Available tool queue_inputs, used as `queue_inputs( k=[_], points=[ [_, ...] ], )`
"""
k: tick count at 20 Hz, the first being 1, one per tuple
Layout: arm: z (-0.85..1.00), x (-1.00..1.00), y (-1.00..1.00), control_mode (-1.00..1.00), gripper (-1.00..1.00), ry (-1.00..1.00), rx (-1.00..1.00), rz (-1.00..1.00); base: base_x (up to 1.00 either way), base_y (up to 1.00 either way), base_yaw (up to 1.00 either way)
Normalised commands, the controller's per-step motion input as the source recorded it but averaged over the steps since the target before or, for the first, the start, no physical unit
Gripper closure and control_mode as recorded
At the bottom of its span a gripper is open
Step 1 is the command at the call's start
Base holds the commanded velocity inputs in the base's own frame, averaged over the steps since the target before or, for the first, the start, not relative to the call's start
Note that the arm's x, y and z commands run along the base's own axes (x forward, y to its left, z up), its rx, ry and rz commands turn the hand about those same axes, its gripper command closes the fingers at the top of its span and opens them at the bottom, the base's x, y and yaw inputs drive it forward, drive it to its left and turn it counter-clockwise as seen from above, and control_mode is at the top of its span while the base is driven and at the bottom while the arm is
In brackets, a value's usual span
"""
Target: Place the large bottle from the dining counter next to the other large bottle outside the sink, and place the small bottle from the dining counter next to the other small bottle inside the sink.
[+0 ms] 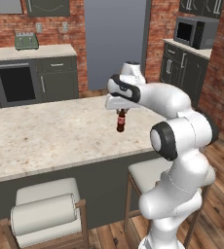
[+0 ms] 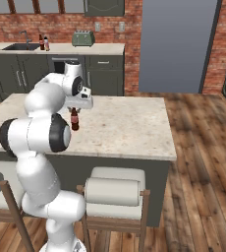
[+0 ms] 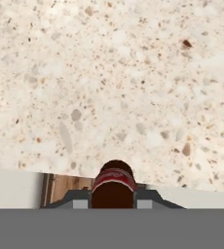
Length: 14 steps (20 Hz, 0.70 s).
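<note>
My gripper [image 1: 121, 111] is shut on the neck of the small bottle [image 1: 121, 121], a short dark brown one with a red label. It hangs upright over the dining counter [image 1: 50, 136], near the counter's right half. From the right the gripper [image 2: 74, 109] and the bottle [image 2: 74, 120] show beside my upper arm. The hand view looks down on the bottle's red-banded top [image 3: 114, 181] between my fingers [image 3: 79, 201]. On the far worktop, right of the sink [image 2: 15, 47], stand the dark other large bottle [image 2: 41, 42] and the lighter large bottle [image 2: 46, 44]. The other small bottle is hidden.
Two padded stools [image 1: 48, 209] [image 2: 116, 192] stand at the counter's near side. A toaster [image 2: 83, 38] sits on the back worktop above the oven [image 1: 16, 82]. A microwave [image 1: 194, 31] is on the right-hand cabinets. Wooden floor lies to the counter's right.
</note>
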Motion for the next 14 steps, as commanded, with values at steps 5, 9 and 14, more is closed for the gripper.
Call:
queue_inputs(
  k=[5, 9, 14],
  points=[
    [0.51, -1.0, -0.25, -1.0, 1.0, 0.0, 0.0, 0.1, 0.0, 0.0, 0.0],
    [0.36, -1.0, -0.21, -1.0, 1.0, -0.03, 0.0, 0.09, 0.0, 0.0, 0.0],
    [0.31, -1.0, -0.17, -1.0, 1.0, -0.02, 0.0, 0.07, 0.0, 0.0, 0.0]
  ],
)
